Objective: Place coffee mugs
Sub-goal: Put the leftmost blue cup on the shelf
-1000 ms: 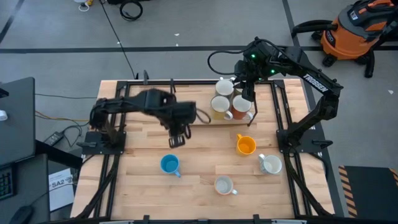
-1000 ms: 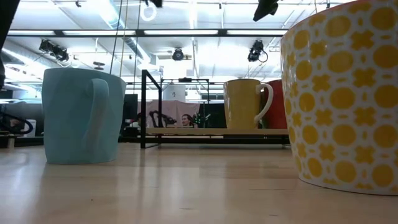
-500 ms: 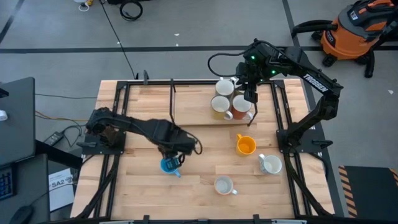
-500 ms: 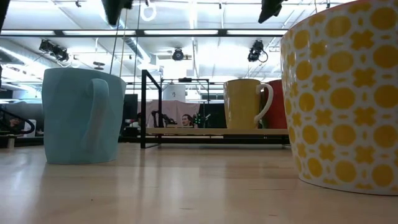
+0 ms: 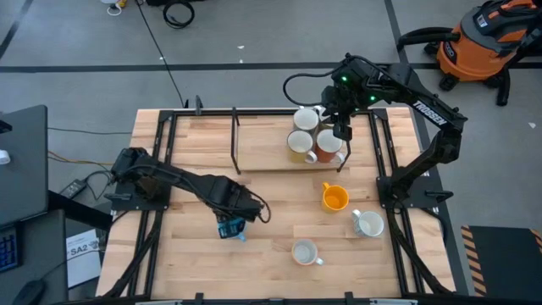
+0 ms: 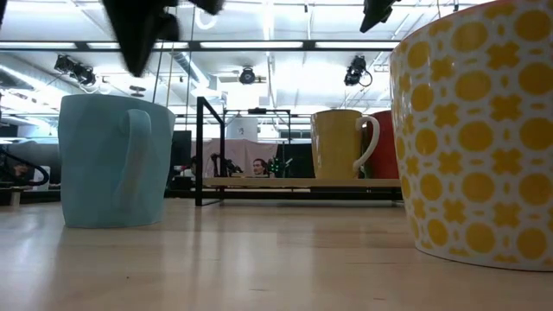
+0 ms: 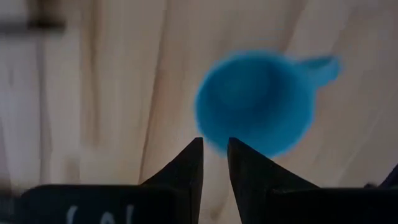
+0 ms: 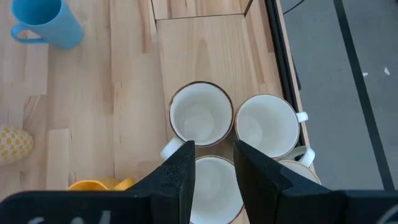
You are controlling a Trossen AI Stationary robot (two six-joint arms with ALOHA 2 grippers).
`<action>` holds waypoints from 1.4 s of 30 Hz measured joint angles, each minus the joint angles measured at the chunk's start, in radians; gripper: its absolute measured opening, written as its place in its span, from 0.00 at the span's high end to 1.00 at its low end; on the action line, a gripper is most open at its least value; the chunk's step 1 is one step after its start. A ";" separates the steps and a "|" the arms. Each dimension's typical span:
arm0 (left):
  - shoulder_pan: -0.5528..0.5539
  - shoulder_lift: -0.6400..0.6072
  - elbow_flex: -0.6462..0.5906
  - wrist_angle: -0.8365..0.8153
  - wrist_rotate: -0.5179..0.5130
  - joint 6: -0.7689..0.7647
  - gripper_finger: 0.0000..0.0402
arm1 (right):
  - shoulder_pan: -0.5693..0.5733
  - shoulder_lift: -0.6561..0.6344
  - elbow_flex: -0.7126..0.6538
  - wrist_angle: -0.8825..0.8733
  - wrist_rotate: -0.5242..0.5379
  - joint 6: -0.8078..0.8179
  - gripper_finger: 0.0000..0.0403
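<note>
I see my left gripper (image 5: 230,222) low over the blue mug (image 5: 232,227), which stands upright on the near-left part of the wooden table (image 5: 279,191). Through the left wrist camera the mug (image 7: 255,102) is a round, blurred blue shape with its handle sticking out to one side, and my two dark fingers (image 7: 186,171) sit close together with only a thin slit between them, their tips at the mug's rim. They pinch nothing that I can see. From table height the same mug (image 6: 115,161) looks pale blue, straight-walled, with its handle facing the camera.

My right gripper (image 5: 341,129) hangs above the cluster of mugs (image 5: 309,135) at the far side of the table, on a low wooden shelf (image 5: 262,140). The right wrist camera looks straight down into them: cream insides, thin brown rims, standing tight together, two side by side (image 8: 200,118) and more partly hidden behind my fingers (image 8: 180,174). Those fingers stand a little apart and hold nothing.

Three mugs stand loose on the near-right part of the table: an orange mug (image 5: 335,198), a white mug (image 5: 368,224) nearest the right edge, and a yellow-patterned mug (image 5: 305,252) at the front, which fills the right of the low view with white-and-yellow dots (image 6: 475,130). In that view a yellow mug (image 6: 337,142) and a reddish one (image 6: 384,142) stand on the shelf.
</note>
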 joint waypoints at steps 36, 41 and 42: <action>0.047 -0.007 -0.174 0.131 0.068 0.014 0.80 | 0.000 0.000 0.000 -0.001 0.000 0.000 0.71; 0.046 -0.007 -0.174 0.133 0.050 0.011 0.80 | 0.000 0.000 0.000 -0.009 0.000 0.000 0.71; 0.046 -0.007 -0.174 0.132 0.050 0.011 0.80 | 0.000 0.000 0.000 -0.011 0.000 0.000 0.71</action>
